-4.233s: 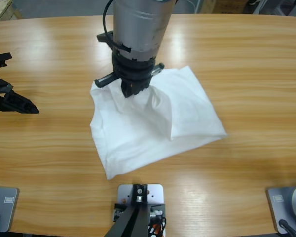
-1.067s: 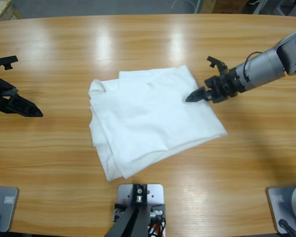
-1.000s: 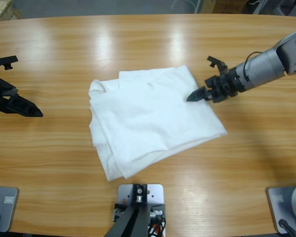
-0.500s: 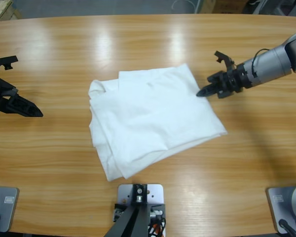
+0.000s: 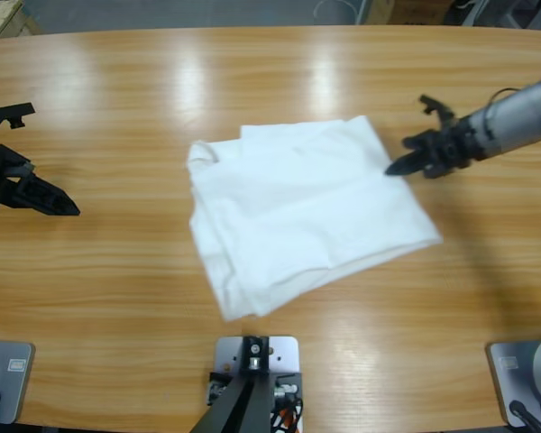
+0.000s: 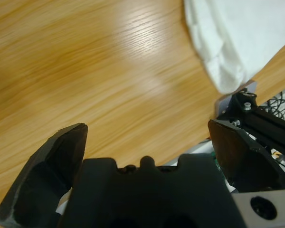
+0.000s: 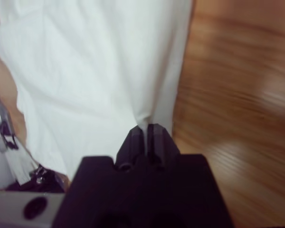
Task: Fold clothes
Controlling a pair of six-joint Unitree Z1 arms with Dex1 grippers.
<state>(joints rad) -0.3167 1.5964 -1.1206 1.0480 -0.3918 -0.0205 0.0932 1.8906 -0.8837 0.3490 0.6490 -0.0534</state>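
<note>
The clothes are one white T-shirt point(image 5: 307, 207), folded into a rough rectangle at the middle of the table. My right gripper point(image 5: 395, 168) comes in from the right and is shut on the shirt's right edge. In the right wrist view the cloth point(image 7: 95, 71) puckers into the closed jaws of the right gripper point(image 7: 146, 130). My left gripper point(image 5: 63, 207) rests far off at the table's left edge, open and holding nothing. In the left wrist view, bare wood shows between the jaws of the left gripper point(image 6: 148, 129), and a corner of the shirt point(image 6: 232, 38) lies at upper right.
The long wooden table point(image 5: 117, 298) stretches bare on both sides of the shirt. Boxes and room clutter point(image 5: 0, 16) lie beyond the far edge.
The arm that stood over the shirt has withdrawn to the right. Its gripper closed on the shirt's right edge and dragged the whole shirt a little rightward. The left arm stayed put.
</note>
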